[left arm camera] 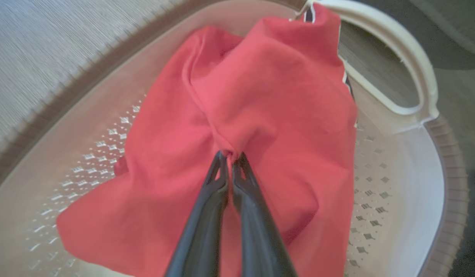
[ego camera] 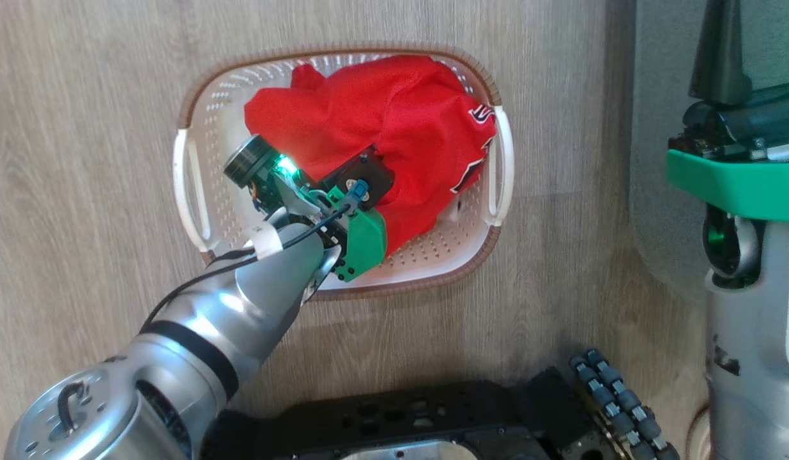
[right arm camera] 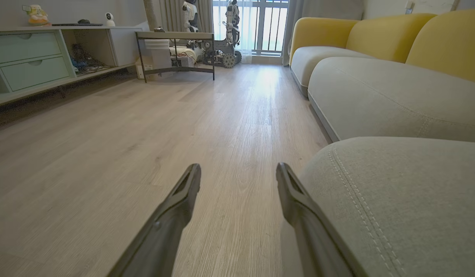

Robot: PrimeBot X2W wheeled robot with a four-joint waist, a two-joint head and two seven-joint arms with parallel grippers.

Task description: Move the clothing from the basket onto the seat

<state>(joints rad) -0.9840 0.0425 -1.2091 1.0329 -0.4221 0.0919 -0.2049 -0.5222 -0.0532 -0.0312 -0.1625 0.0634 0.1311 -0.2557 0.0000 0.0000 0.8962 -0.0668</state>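
Two big things first: living-room wood floor [ego camera: 81,160] under the basket [ego camera: 191,108], grey seat [ego camera: 653,160] right of it. Red clothing [ego camera: 381,115] sits bunched inside the basket. Your left hand [left arm camera: 230,156] is clamped on a fold mid-pile, likely to lift it out; your right hand [right arm camera: 238,173] hangs spread wide, holding nothing, right of the basket.

Red clothing [ego camera: 394,115] in the cream basket [ego camera: 206,128] on wood floor [ego camera: 81,191], left arm [ego camera: 253,294] above

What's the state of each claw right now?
Left claw: closed, pinching the red clothing in the basket.
Right claw: open, holding nothing.
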